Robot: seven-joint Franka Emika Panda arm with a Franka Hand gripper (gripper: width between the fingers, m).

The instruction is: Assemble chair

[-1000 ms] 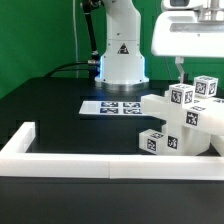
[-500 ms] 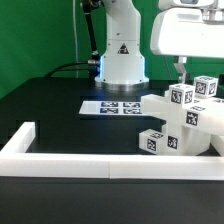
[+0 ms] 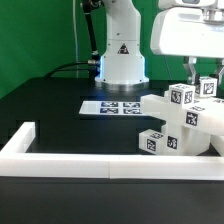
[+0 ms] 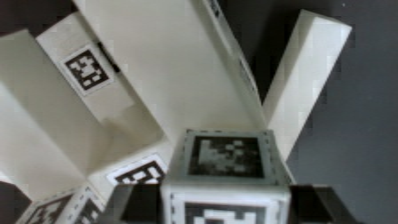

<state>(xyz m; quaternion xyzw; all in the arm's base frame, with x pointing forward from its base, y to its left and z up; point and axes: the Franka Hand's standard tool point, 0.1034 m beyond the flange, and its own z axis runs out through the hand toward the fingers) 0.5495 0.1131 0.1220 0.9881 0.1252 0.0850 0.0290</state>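
closing in from a wide spread a moment before, the gripper [image 3: 199,72] had clamped its fingers [image 3: 187,70] on a square leg [image 3: 206,86] at the top of the chair [image 3: 185,122]. that leg sat at the bottom of the wrist view [image 4: 226,170]. the chair sat at the exterior view's right, against the white rail [image 3: 100,163], right of the marker board [image 3: 112,106]. judging by this, the grasp was made and fitting the leg came next.
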